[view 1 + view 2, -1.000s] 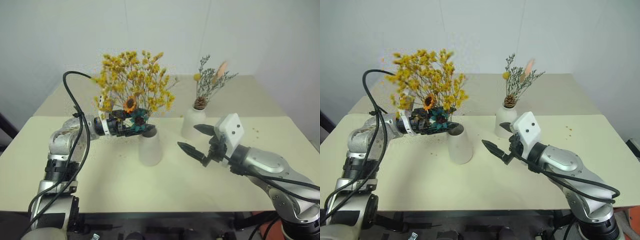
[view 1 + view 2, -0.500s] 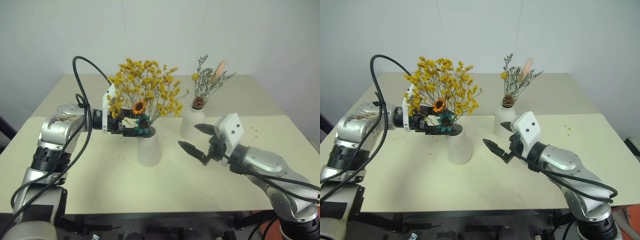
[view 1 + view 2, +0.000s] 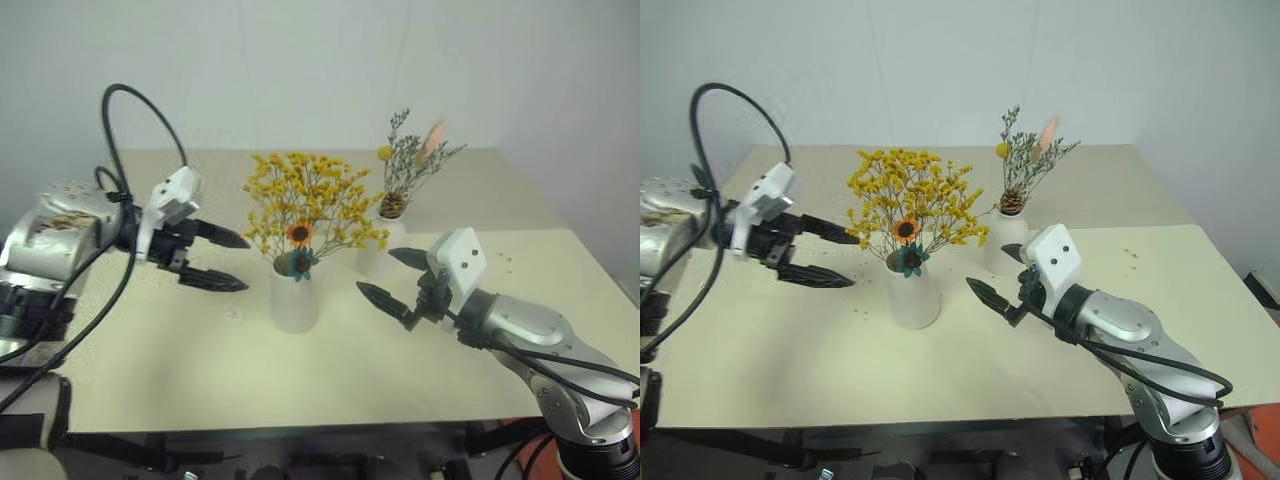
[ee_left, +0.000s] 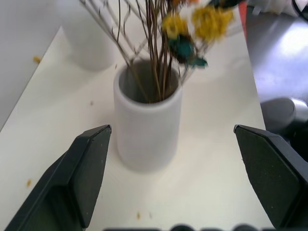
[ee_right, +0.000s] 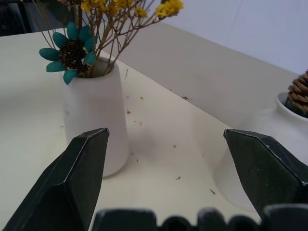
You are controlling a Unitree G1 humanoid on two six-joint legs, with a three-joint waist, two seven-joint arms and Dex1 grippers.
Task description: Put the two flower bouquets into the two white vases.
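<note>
The bushy yellow bouquet, with an orange and a teal bloom, stands in the wide-mouthed cone vase at the table's middle. My left gripper hangs open just left of that vase, pointing at it, with nothing between its fingers. The slim grey-green bouquet with pinecone and pink plume sits in the bottle-shaped vase behind and to the right. My right gripper is open and empty, right of the cone vase and in front of the bottle vase.
Both vases stand on a pale cream table against a white wall. Small flower crumbs lie scattered near the cone vase. A black cable loops above my left arm. The table's right edge lies beyond my right arm.
My left gripper has come off the yellow bouquet and drawn back to the left. The bouquet has settled upright in the cone vase. The right arm has kept still.
</note>
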